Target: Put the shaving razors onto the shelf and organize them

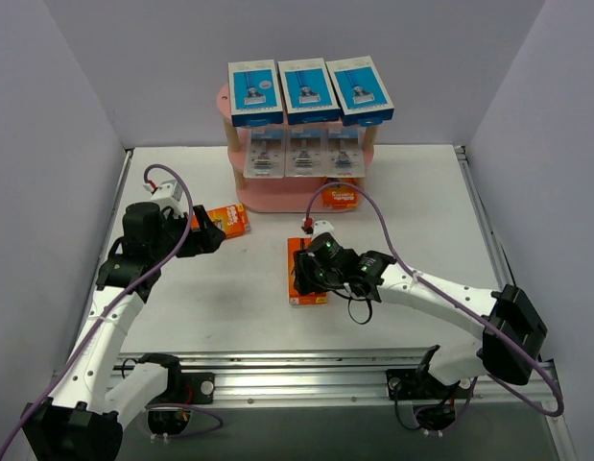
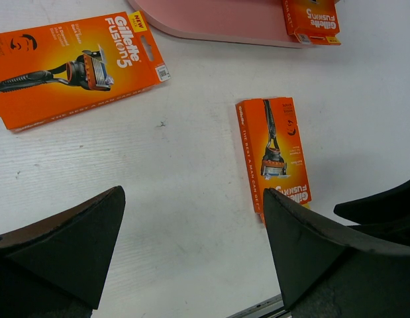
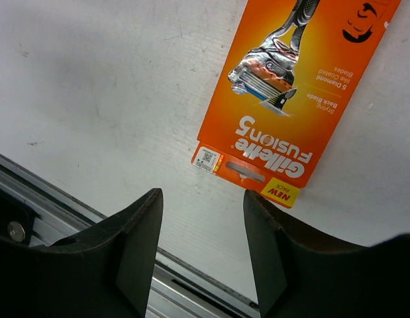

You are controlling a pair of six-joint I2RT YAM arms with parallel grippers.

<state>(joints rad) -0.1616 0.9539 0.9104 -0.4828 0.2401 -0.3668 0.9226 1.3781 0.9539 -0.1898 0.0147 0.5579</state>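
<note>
The pink shelf (image 1: 277, 200) stands at the back centre. Three blue-and-white boxes (image 1: 308, 89) lie on its top board, three grey blister packs (image 1: 304, 154) on the middle board, and one orange card (image 1: 341, 197) on the bottom board. A second orange card (image 1: 231, 221) lies flat on the table in front of the shelf's left end and also shows in the left wrist view (image 2: 72, 66). My left gripper (image 1: 210, 237) is open and empty just left of it. A third orange card (image 1: 298, 274) lies flat mid-table (image 3: 297, 86). My right gripper (image 1: 311, 280) hovers open at its near end.
The metal rail (image 1: 306, 370) runs along the table's near edge and shows in the right wrist view (image 3: 72, 205). Grey walls enclose the table on the left, back and right. The right arm (image 2: 383, 212) shows at the right edge of the left wrist view.
</note>
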